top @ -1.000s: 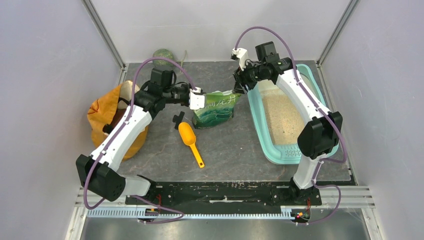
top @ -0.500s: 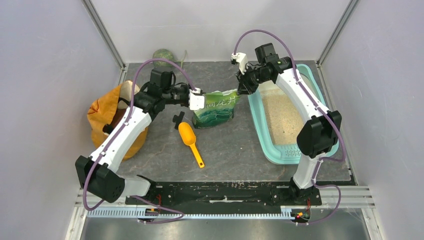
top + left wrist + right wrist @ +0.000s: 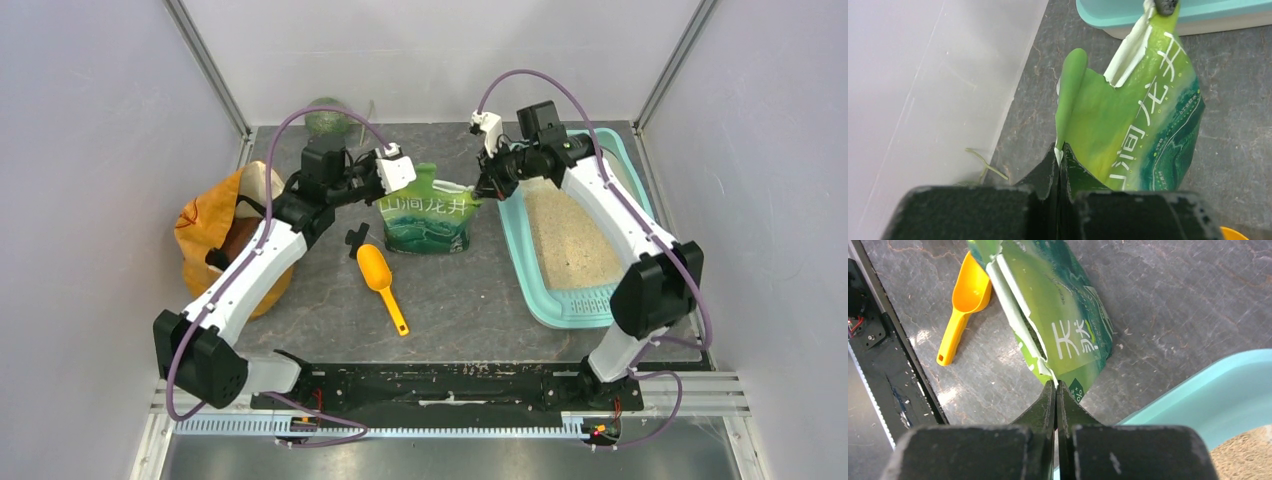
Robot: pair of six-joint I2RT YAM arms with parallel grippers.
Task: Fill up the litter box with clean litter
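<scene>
Holding the green pouch (image 3: pixel 430 215) upright on the worktop (image 3: pixel 460 290), just left of the litter box (image 3: pixel 578 300), the left pincer (image 3: pixel 1059 155) and right pincer (image 3: pixel 1055 385) were each clamped flat on a top corner. Clean litter (image 3: pixel 570 240) lay in the box. To pour well, I judged both should lift together, carry the torn mouth over the box's left rim, then tip. The orange scoop (image 3: pixel 378 272) lay close in front, the back wall near; room lay above the box.
</scene>
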